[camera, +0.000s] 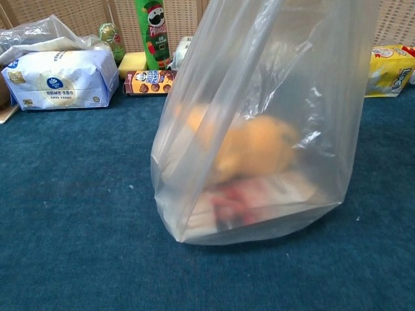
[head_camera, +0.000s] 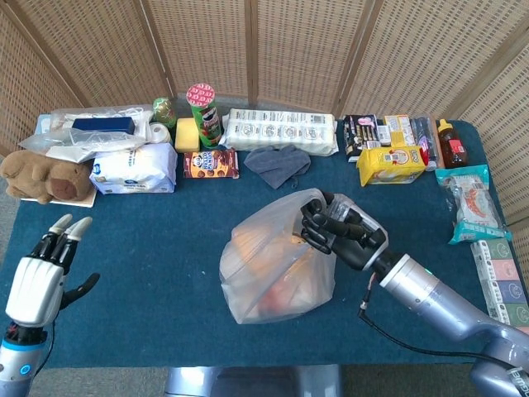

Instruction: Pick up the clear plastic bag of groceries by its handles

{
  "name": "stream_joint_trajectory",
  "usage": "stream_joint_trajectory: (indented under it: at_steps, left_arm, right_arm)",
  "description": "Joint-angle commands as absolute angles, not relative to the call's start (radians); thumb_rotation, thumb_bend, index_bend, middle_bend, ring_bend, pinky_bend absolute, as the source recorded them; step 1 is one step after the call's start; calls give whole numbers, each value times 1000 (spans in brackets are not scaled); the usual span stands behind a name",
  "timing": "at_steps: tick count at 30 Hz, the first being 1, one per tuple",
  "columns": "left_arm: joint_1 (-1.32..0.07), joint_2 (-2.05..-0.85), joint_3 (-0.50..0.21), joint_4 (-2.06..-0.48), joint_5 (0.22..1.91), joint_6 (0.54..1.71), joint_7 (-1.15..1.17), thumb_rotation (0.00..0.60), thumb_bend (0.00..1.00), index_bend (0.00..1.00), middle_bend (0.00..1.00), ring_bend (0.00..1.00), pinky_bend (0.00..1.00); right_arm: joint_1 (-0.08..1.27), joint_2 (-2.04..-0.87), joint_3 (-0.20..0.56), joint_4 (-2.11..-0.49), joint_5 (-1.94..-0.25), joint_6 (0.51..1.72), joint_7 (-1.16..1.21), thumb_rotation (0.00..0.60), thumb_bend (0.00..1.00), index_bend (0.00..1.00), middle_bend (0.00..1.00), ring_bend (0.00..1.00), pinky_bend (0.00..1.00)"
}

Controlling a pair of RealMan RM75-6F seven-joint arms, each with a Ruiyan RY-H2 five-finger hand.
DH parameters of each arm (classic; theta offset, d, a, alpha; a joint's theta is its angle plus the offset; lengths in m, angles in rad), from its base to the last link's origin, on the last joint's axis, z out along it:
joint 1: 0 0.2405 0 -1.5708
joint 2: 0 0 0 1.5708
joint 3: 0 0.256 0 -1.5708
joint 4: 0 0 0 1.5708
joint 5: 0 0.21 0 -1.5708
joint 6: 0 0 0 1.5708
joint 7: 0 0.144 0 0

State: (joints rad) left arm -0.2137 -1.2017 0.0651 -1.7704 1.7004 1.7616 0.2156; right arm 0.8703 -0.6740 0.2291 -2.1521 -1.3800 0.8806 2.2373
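Right hand [head_camera: 343, 231] clenched around the handles of the clear plastic bag [head_camera: 277, 265], hanging just below-left of it. Left hand [head_camera: 37, 277] spread, well apart.

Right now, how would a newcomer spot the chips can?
Look along the back of the blue table, left of the long white pack. The chips can stands upright beside a yellow block. It is the only tall green tube with a pink lid.
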Motion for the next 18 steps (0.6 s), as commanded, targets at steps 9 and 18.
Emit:
stream_joint_trajectory:
  at_steps: [9, 18]
  left_arm:
    - [-40, -1231, 144, -1669, 1652, 1806, 173, 600, 0, 0, 190, 101, 313]
    - [20, -1247, 151, -1619, 1589, 1750, 133, 600, 0, 0, 190, 101, 314]
  right_arm:
    - [801, -562, 379, -2184, -1358, 912, 2354, 600, 243, 641, 721, 822, 901]
    - [773, -499, 483, -2189, -1311, 907, 2392, 600, 243, 646, 725, 824, 902]
